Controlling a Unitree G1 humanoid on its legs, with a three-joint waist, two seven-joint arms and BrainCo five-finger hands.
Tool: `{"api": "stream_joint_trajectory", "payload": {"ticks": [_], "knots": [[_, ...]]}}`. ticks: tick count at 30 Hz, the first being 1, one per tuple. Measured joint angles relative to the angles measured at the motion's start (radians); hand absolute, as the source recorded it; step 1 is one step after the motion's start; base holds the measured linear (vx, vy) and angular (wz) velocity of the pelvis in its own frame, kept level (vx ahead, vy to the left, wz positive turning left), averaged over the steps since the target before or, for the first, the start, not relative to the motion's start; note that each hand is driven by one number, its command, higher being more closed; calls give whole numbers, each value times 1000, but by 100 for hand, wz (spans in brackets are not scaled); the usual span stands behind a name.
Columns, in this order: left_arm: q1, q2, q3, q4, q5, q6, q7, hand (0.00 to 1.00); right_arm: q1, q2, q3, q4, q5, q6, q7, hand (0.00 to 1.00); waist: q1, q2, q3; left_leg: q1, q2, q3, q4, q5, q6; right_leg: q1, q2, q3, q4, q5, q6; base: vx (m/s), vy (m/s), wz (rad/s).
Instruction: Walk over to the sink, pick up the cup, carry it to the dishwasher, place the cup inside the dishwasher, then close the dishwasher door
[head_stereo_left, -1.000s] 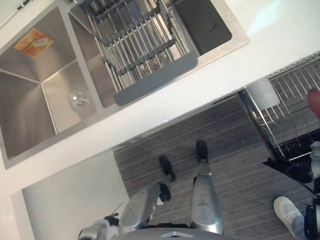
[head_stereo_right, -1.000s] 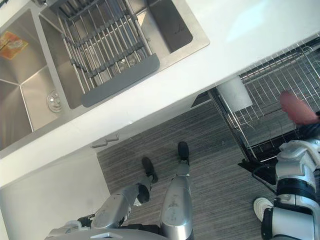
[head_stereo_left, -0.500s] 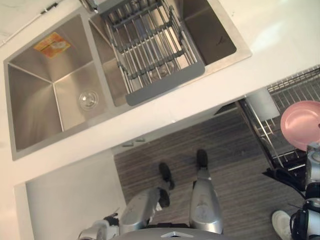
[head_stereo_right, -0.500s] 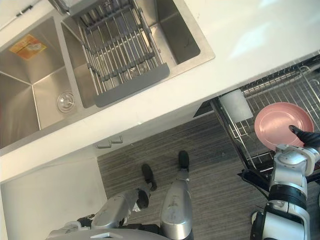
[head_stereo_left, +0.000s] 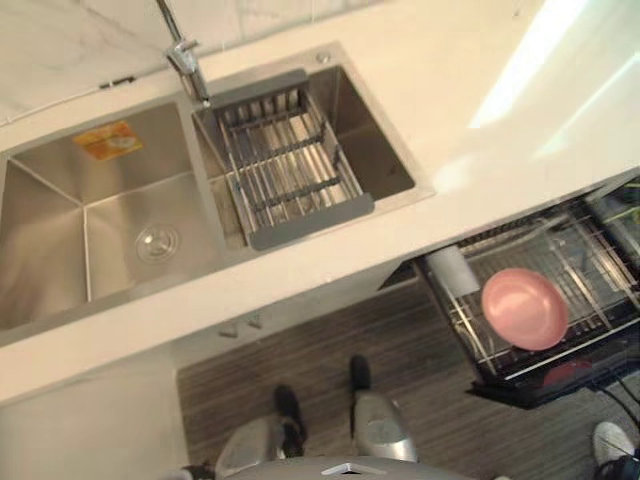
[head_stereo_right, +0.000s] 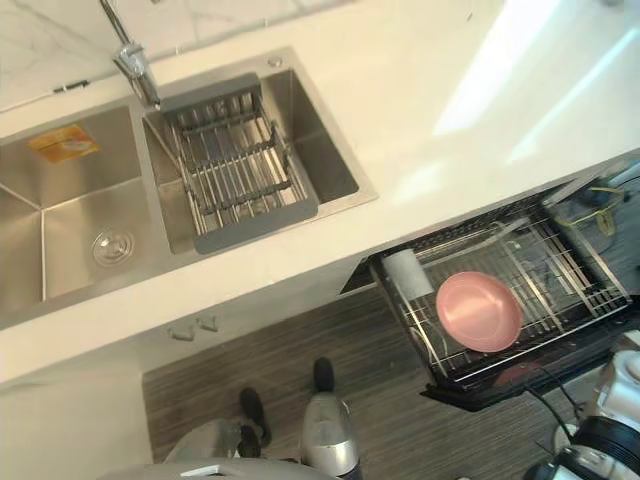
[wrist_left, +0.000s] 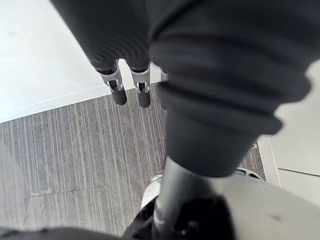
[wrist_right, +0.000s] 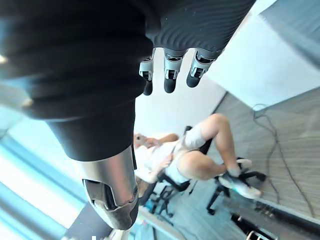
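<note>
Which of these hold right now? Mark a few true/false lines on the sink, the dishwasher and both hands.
1. In the sink, a grey drying rack spans the right basin. True.
2. The pink dish lies in the left basin. False: it lies in the dishwasher rack.
3. The dishwasher rack is pulled out. True.
4. The right hand is clamped on something. False: its fingers hang free, holding nothing.
5. The left hand hangs over the floor, holding nothing. True.
</note>
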Motion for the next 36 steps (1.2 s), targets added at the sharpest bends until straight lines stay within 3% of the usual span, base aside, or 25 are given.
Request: {"api": "stream_joint_trajectory", "payload": {"ticks": [3, 5, 10, 12, 17, 19, 24, 25, 28, 33, 36], "knots": [[15, 3, 0, 21, -2, 19, -2, 0, 72, 2, -72, 109, 135, 11, 133, 0, -7, -20, -53, 15, -8, 4, -32, -4, 1, 11, -3, 3, -8, -5, 2, -19, 30, -7], [16, -3, 3, 47, -7, 30, 6, 0, 125, 37, -82, 114, 151, 10, 199, 0, -13, -18, -77, 32, -15, 7, -58, 3, 2, 13, -7, 4, -6, -9, 6, 1, 33, -6], [31, -7, 42, 58, -1, 41, 4, 0, 193, 260, -79, 114, 216, 4, 294, 0, -6, -32, -102, 63, -25, 8, -102, 24, 2, 24, -11, 3, -2, -15, 7, -5, 15, 0], [29, -14, 46, 58, 0, 38, 6, 0, 182, 377, -67, 115, 228, -11, 308, 0, 16, -25, -108, 62, -30, 4, -105, 27, 3, 24, -17, -1, -1, -15, 9, 0, 27, 8], [27, -40, 80, 58, 12, 16, 23, 0, 117, 464, 19, 115, 214, -63, 320, 0, 54, -4, -112, 60, -44, -28, -106, 35, 13, 32, -33, -29, 10, -20, 16, 12, 32, 19], [28, -45, 80, 58, 21, -4, 27, 0, 109, 473, 24, 117, 220, -78, 273, 0, 69, 6, -110, 62, -50, -53, -107, 39, 14, 47, -42, -53, 11, -25, 18, 19, 29, 42], [26, -51, 85, 57, 20, -29, 33, 0, 108, 473, 73, 117, 313, -135, 230, 0, 70, 35, -88, 61, -64, -101, -124, 70, 14, 47, -57, -91, 34, -41, 23, -3, 17, 27], [28, -52, 85, 57, 20, -43, 32, 0, 106, 473, 77, 116, 373, -179, 205, 0, 72, 49, -81, 61, -66, -123, -124, 76, 15, 47, -63, -112, 54, -52, 23, -16, -3, 31], [40, -54, 84, 58, 20, -71, 18, 0, 91, 474, 90, 110, 451, -250, 174, 0, 73, 71, -71, 59, -67, -151, -124, 83, 5, 47, -67, -127, 72, -72, 26, -34, -13, 25], [42, -82, 80, 78, 20, -107, -5, 0, 54, 473, 160, 94, 562, -342, 164, 0, 72, 123, -69, 28, -55, -197, -122, 99, -20, 44, -59, -173, 69, -77, 15, -61, -28, 26], [43, -83, 80, 83, 21, -115, -11, 0, 6, 472, 183, 90, 608, -375, 164, 0, 72, 137, -68, 12, -41, -224, -121, 114, -43, 42, -49, -203, 67, -75, 6, -59, -55, 27]]}}
